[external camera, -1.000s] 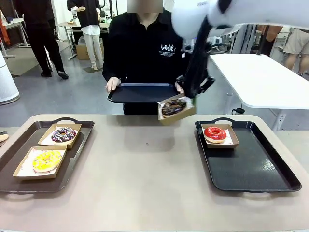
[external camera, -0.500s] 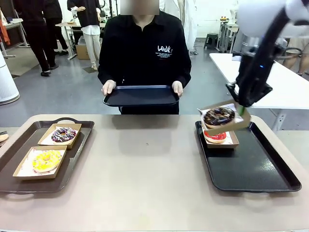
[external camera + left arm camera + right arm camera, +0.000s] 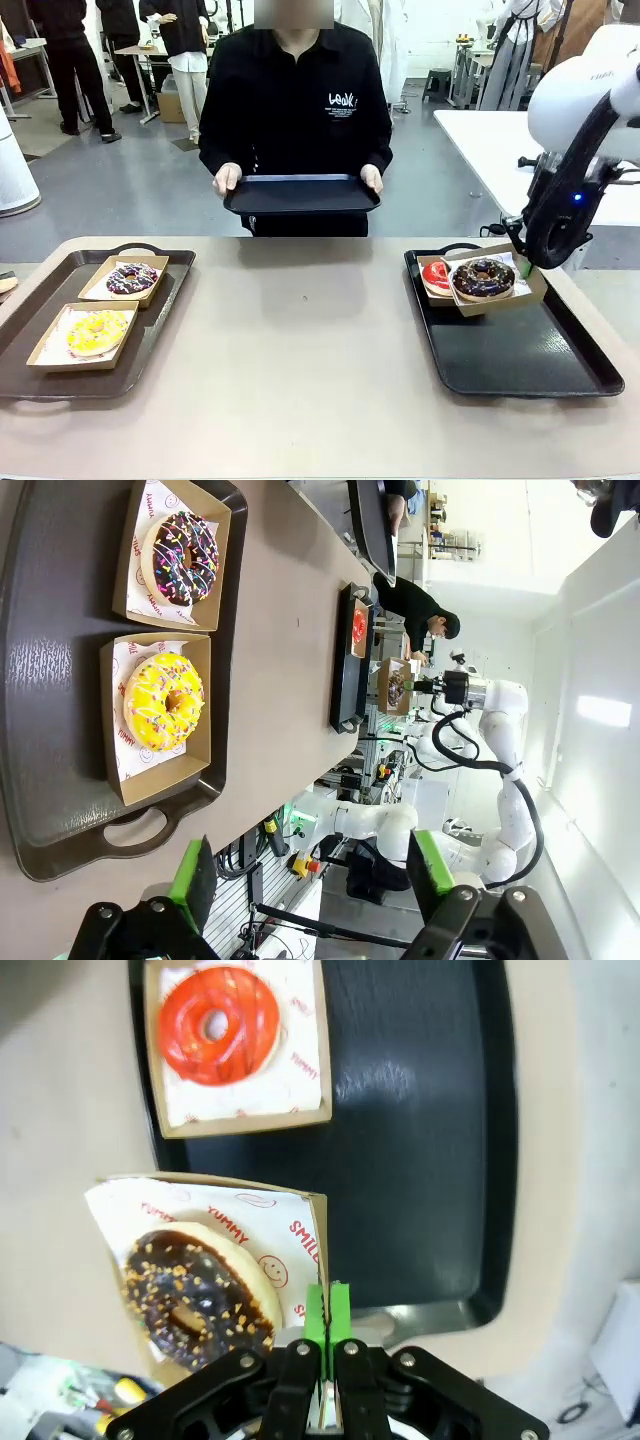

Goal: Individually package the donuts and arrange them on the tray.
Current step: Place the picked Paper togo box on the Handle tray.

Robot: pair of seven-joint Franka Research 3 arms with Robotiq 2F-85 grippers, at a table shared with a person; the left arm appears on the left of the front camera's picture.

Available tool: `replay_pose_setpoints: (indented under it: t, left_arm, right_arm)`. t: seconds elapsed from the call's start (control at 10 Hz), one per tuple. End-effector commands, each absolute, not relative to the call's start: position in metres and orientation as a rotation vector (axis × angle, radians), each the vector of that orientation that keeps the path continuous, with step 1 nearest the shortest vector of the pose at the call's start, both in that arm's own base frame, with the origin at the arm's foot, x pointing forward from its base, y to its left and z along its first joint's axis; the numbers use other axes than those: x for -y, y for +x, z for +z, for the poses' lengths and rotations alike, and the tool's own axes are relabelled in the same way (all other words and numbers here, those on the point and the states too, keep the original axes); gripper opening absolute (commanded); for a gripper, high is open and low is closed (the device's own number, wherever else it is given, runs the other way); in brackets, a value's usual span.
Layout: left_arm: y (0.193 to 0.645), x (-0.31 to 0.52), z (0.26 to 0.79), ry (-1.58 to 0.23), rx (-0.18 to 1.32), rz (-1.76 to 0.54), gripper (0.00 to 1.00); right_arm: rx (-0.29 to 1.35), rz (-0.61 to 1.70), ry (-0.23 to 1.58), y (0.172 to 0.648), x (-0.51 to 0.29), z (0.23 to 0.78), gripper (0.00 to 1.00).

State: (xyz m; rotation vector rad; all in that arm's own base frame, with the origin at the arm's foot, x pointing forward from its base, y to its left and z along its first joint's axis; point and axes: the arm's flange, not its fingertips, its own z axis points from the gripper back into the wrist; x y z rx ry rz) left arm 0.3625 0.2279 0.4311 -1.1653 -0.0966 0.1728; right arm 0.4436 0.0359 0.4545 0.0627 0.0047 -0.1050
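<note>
The right gripper (image 3: 326,1312) has its jaws pinched tight on the chocolate donut's box (image 3: 497,281) above the black tray (image 3: 520,355), while the left gripper (image 3: 310,872) hangs wide open, holding nothing.

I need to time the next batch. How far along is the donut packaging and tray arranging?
Done: the red-glazed donut sits boxed on the black tray. In hand: the right gripper is shut on the rim of the box holding the dark chocolate donut, held over that tray. Also done: the yellow-glazed donut and sprinkled donut, both boxed, sit on the brown tray. The left gripper is open.
</note>
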Motion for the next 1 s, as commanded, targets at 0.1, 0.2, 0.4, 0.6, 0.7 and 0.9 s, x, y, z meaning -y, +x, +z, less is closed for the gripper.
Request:
replay_pose_setpoints:
  t: [0.1, 0.2, 0.4, 0.6, 0.7, 0.9]
  left_arm:
    - [0.361, -0.230, 0.434, -1.170, 0.099, 0.164, 1.00]
    - [0.361, -0.230, 0.434, -1.170, 0.099, 0.164, 1.00]
    - [0.361, -0.230, 0.434, -1.170, 0.099, 0.164, 1.00]
    - [0.361, -0.230, 0.434, -1.170, 0.099, 0.164, 1.00]
    - [0.361, -0.230, 0.434, -1.170, 0.099, 0.164, 1.00]
    - [0.361, -0.230, 0.434, -1.170, 0.099, 0.164, 1.00]
  right_arm:
    - [0.000, -0.069, 0.078, 0.462, -0.031, 0.434, 0.02]
    - [-0.010, -0.096, 0.064, 0.452, -0.032, 0.441, 0.02]
    - [-0.010, -0.096, 0.064, 0.452, -0.032, 0.441, 0.02]
    - [-0.010, -0.096, 0.064, 0.452, -0.032, 0.441, 0.02]
    - [-0.010, -0.096, 0.064, 0.452, -0.032, 0.441, 0.02]
    - [-0.002, -0.086, 0.064, 0.454, -0.032, 0.440, 0.02]
